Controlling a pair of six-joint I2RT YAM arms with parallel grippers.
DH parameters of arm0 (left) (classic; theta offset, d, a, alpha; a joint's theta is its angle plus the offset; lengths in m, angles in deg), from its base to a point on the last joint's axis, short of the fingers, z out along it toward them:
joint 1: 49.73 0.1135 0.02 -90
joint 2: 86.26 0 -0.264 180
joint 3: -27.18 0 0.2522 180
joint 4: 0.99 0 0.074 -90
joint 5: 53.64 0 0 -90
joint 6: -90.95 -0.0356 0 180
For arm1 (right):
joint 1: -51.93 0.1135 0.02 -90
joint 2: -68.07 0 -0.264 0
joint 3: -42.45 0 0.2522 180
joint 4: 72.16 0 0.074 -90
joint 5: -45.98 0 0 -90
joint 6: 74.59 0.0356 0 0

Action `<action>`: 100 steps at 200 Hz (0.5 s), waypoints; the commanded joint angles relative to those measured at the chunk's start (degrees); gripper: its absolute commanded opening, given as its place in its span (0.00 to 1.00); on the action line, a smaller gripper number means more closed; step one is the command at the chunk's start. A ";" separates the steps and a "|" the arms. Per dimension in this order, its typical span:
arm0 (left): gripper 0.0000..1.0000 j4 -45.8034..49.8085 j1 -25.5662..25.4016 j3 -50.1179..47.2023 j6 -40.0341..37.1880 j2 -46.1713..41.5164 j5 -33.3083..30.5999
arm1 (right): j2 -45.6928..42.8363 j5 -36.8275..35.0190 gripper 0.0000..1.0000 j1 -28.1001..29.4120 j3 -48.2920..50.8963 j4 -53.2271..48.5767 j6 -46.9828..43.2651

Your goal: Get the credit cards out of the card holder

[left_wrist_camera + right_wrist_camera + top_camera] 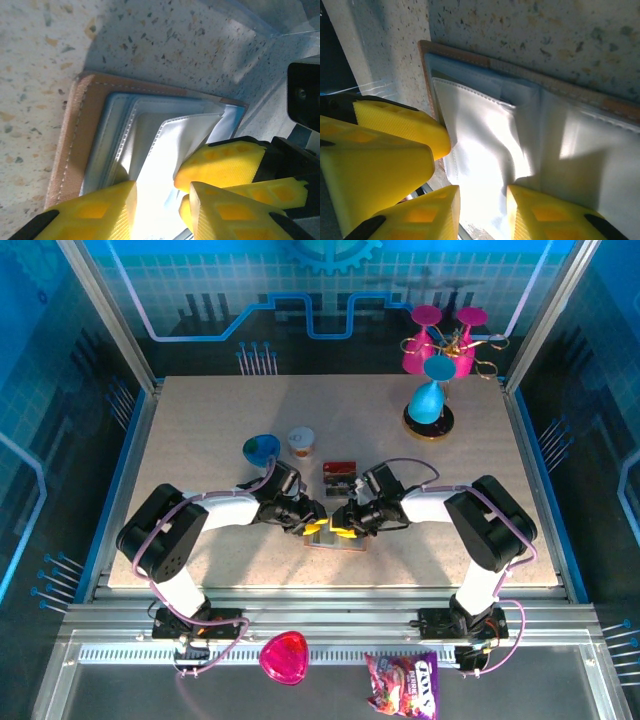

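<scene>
Looking near-centre on the table (200, 440), we find the card holder (70, 135) lying open, left gripper (162, 210) and right gripper (482, 212) over its pale lining, jaws apart; a dark red-banded card (340, 472) lies just beyond.

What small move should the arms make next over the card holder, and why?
Probably close the right pincer on the pale pocket flap between its fingers and lift slightly. It and the left pincer stand open over the open card holder, whose pockets hide any card inside.
</scene>
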 commanded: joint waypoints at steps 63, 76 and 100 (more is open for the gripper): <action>0.41 5.03 -0.31 1.36 -1.48 -0.27 -1.90 | 1.02 1.66 0.30 -1.44 3.60 5.37 3.45; 0.42 5.34 -0.35 1.28 -1.32 -0.79 -2.38 | 0.94 1.68 0.30 -1.51 3.72 5.45 3.49; 0.44 6.26 -0.35 1.50 -1.48 -1.46 -3.07 | 0.77 1.72 0.30 -1.61 3.78 5.45 3.49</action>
